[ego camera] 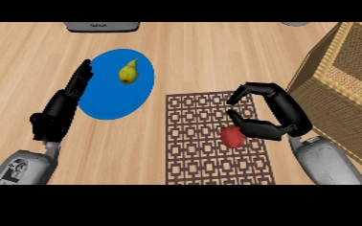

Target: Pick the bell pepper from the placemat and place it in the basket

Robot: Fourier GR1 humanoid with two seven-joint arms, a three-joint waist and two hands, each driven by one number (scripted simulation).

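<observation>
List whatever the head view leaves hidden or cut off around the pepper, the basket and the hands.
- Red bell pepper: its right side is covered by the black right hand; contact there is unclear.
- Woven wicker basket: cut off by the view's right edge, its inside only partly seen.
- Grey appliance at the top edge: only its front edge shows.
- Black left hand: seen edge-on beside the blue round plate, its palm hidden.

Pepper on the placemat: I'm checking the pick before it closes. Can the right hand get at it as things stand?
Probably yes. The right hand arches over the mat, thumb right by the pepper, fingers curled but not on it. Nothing lies between them.
</observation>
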